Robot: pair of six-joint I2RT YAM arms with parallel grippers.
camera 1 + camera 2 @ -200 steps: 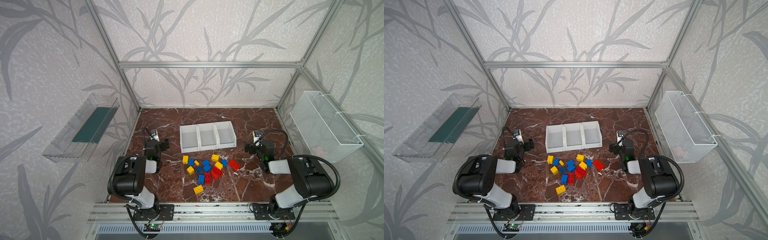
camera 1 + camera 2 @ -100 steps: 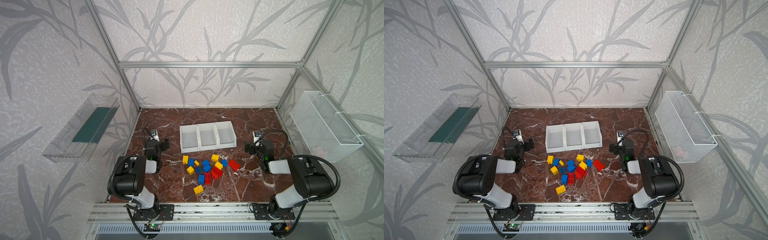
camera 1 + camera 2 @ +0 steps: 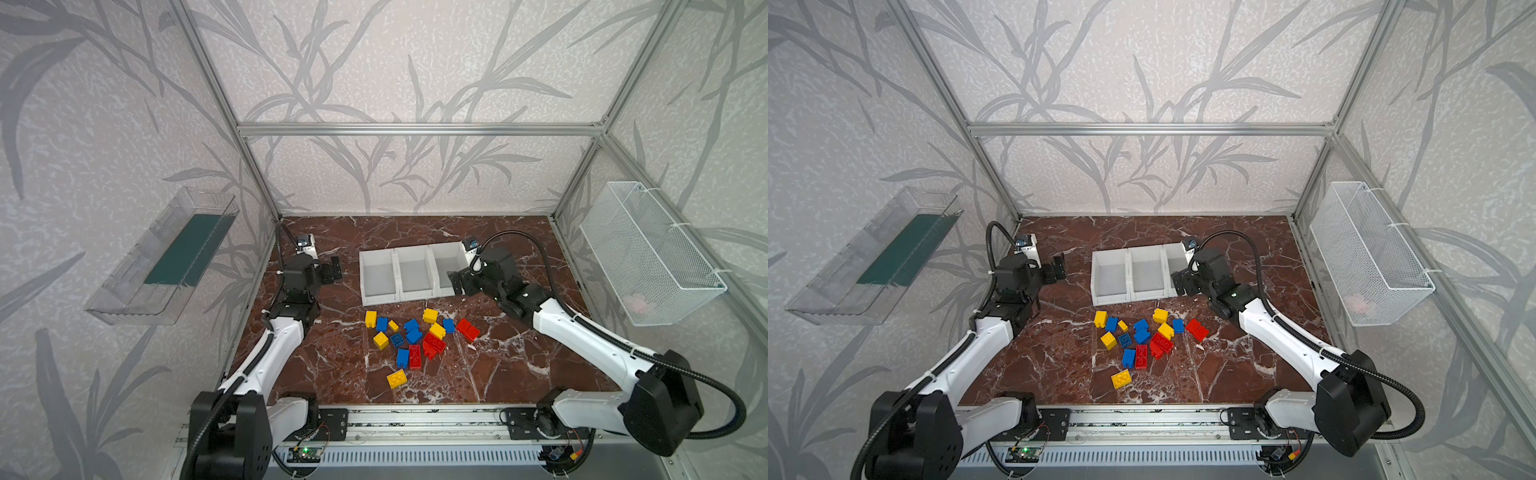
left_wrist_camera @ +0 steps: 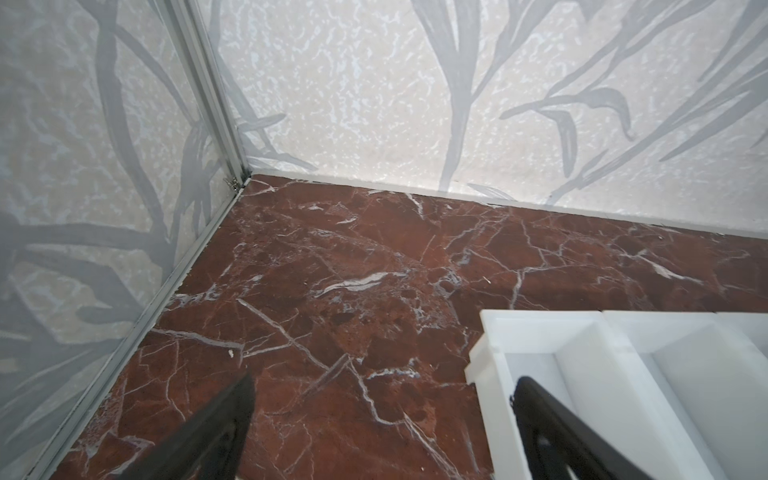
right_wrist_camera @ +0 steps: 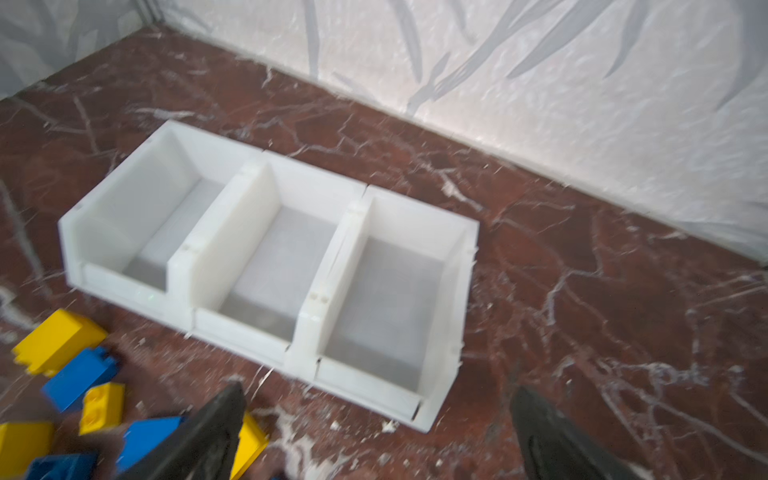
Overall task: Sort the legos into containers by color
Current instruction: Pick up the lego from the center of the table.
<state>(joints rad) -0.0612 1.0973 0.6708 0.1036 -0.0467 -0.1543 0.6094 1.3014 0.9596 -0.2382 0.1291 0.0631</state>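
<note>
Three white plastic boxes (image 3: 397,270) sit joined in a row near the middle of the dark red marble table (image 3: 498,365). Lots of small plastic lego bricks (image 3: 413,334) in yellow, blue and red lie in a loose heap on the table just in front of the boxes. Some bricks touch each other and some are tipped over. One yellow brick (image 3: 397,379) lies a little apart, nearer the front edge. The left gripper (image 3: 332,271) hangs to the left of the boxes with its black fingers wide apart and holds nothing. The right gripper (image 3: 455,282) is by the right end of the boxes, fingers wide apart too, holding nothing.
</note>
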